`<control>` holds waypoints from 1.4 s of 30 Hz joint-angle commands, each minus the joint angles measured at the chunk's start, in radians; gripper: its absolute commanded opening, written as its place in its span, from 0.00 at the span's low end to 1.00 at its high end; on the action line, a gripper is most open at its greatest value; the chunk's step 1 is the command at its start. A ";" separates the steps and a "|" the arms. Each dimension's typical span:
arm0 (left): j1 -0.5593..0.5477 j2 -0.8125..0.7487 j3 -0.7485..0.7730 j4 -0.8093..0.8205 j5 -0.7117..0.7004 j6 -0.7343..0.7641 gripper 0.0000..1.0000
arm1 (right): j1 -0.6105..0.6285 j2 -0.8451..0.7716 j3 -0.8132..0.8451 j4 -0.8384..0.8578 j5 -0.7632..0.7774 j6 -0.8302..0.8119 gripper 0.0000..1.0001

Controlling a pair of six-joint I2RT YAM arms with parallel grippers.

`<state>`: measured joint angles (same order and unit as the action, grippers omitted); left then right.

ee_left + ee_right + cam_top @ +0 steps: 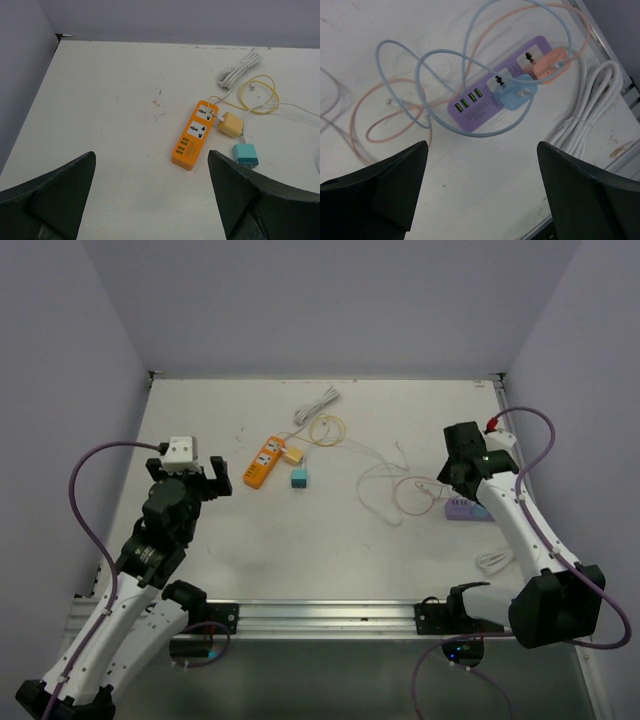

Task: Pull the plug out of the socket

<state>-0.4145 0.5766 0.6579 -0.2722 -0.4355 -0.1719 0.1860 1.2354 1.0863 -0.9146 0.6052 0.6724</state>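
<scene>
The white tabletop point(300, 540) carries a bundled white cord point(318, 405). A yellow cable loop point(327, 429) lies just beside the cord on its near side. A teal charger point(299, 478) lies nearer still, apart from the cord.

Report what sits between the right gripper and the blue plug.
Nothing solid. Only a thin blue cable loops between the open right gripper and the blue plug, seated in the purple strip.

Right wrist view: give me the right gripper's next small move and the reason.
Probably lower the open right gripper straight down until it straddles the light blue plug. That plug appears seated in the purple power strip, next to a peach plug. The gripper hovers above them with nothing held, so closing in on one plug looks like the step before any pull.
</scene>
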 commanded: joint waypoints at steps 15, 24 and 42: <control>0.005 -0.029 -0.007 0.028 0.007 0.006 0.97 | -0.006 0.062 -0.223 0.042 0.113 0.682 0.89; 0.005 -0.029 -0.009 0.028 0.003 0.008 0.97 | -0.005 0.211 -0.155 0.034 0.143 0.774 0.88; 0.005 -0.037 -0.012 0.031 0.026 0.011 0.97 | 0.063 0.354 -0.097 -0.049 0.275 1.015 0.84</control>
<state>-0.4145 0.5476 0.6559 -0.2722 -0.4225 -0.1719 0.2466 1.5780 0.9501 -0.9173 0.7723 1.5974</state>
